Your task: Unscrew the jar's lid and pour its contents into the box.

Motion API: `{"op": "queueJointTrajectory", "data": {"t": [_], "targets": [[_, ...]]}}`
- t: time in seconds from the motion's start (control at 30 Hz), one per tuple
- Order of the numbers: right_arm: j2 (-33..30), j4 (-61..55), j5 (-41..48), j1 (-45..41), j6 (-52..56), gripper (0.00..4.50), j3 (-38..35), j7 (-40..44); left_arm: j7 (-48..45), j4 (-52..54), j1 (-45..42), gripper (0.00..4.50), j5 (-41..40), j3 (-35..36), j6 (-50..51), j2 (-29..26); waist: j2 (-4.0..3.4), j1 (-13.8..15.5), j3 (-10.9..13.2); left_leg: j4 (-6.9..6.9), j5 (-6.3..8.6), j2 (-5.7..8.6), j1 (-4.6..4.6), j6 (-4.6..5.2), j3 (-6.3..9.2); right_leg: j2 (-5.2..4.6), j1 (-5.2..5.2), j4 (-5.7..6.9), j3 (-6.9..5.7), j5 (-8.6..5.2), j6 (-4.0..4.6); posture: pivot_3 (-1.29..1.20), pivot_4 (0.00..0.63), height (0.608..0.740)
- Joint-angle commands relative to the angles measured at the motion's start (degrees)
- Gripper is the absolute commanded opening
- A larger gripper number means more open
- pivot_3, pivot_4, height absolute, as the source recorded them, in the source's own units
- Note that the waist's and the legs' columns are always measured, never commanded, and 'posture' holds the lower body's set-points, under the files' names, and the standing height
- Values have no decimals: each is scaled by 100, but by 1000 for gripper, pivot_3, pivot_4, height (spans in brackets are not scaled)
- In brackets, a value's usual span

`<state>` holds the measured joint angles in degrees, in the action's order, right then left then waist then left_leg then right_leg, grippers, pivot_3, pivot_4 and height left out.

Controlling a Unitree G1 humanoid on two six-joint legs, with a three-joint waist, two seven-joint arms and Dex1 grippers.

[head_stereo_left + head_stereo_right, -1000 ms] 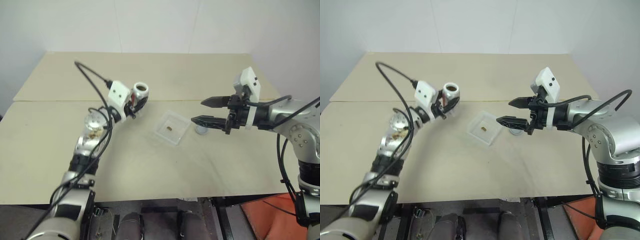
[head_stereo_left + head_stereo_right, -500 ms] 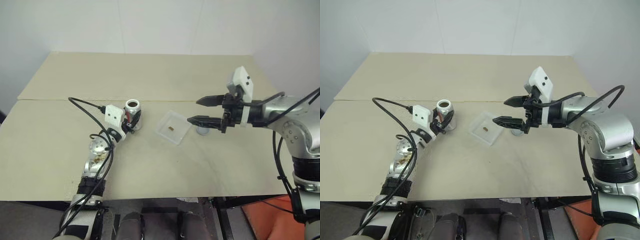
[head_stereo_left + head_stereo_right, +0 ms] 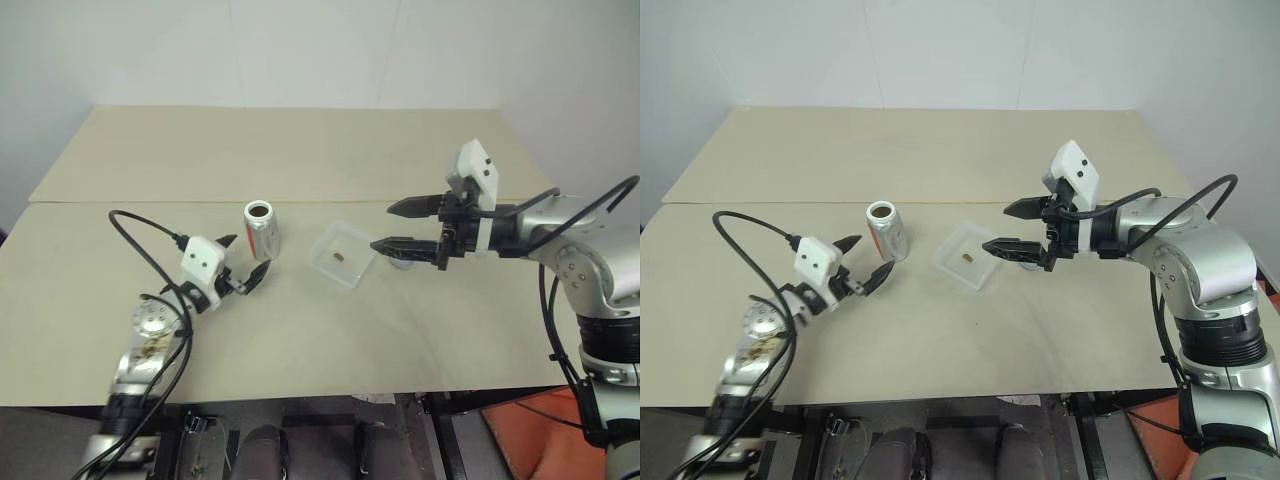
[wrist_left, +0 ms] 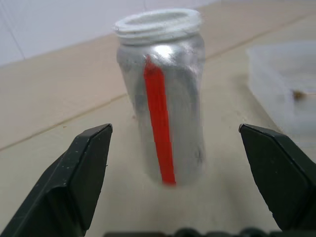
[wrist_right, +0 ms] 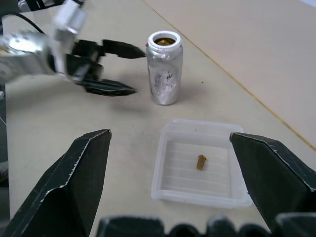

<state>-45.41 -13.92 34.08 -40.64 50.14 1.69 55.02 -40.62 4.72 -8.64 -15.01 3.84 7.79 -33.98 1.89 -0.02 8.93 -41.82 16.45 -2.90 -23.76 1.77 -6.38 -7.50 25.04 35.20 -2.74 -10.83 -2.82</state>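
Moved since a second ago: jar [image 3: 260,229], formerly held aloft and tilted in the left gripper [image 3: 246,264], now stands upright on the table [image 3: 300,340], mouth open, lid off, red stripe facing the left wrist camera.

Left gripper: has let go and drawn back toward the robot. Both black fingers spread wide, nothing between them, tips just short of the jar and apart from it. From the jar, this gripper sits at about 7 o'clock in the head views.

Right gripper [image 3: 397,226]: place and pose nearly unchanged from a second ago. Fingers stand wide apart, holding nothing, raised over the table and pointing toward the box.

Box [image 3: 342,254]: clear plastic tray, flat on the table, in the same spot as before. Lies at about 4 o'clock from the jar, near but not touching. Sits between the jar and the right gripper.

Contents [image 3: 339,255]: one small brownish pellet, lying on the floor of the box near its middle, as in the earlier frames.

Lid [image 3: 403,263]: small round grey cap on the table, at about 3 o'clock from the box, just beside it. Largely hidden beneath the right gripper's lower finger in the head views.

Jar interior: a dark brownish tone shows at the mouth in the right wrist view; what it is cannot be told.
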Motion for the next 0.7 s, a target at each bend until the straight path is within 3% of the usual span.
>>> {"op": "queueJointTrajectory", "data": {"t": [0.03,0.2,0.3,0.7], "targets": [[-112,-233,-61,72,-200,4465,-82,52,-902,765,310,4486,-626,470,287,-689,-2,-14,1,0,0,0,1,0,0,0,2,-5,2,-1,1,0,150,740],[-207,-325,-220,304,-396,4465,-23,134,-2003,1259,525,4486,-1881,1434,744,-1529,-5,28,3,1,12,0,-1,17,2,0,2,-13,1,0,3,0,150,740],[-255,-356,-374,428,-644,4465,28,219,-2367,1203,546,4486,-2134,1681,802,-1751,-10,18,5,1,6,1,-1,6,-4,0,3,-13,4,-1,2,0,150,740],[-32,-648,-702,1021,-1440,4465,-44,85,-2703,1296,355,4486,-2369,1553,1003,-1786,-10,19,5,3,2,4,3,0,-9,1,1,-13,7,-1,2,0,150,740]]}}
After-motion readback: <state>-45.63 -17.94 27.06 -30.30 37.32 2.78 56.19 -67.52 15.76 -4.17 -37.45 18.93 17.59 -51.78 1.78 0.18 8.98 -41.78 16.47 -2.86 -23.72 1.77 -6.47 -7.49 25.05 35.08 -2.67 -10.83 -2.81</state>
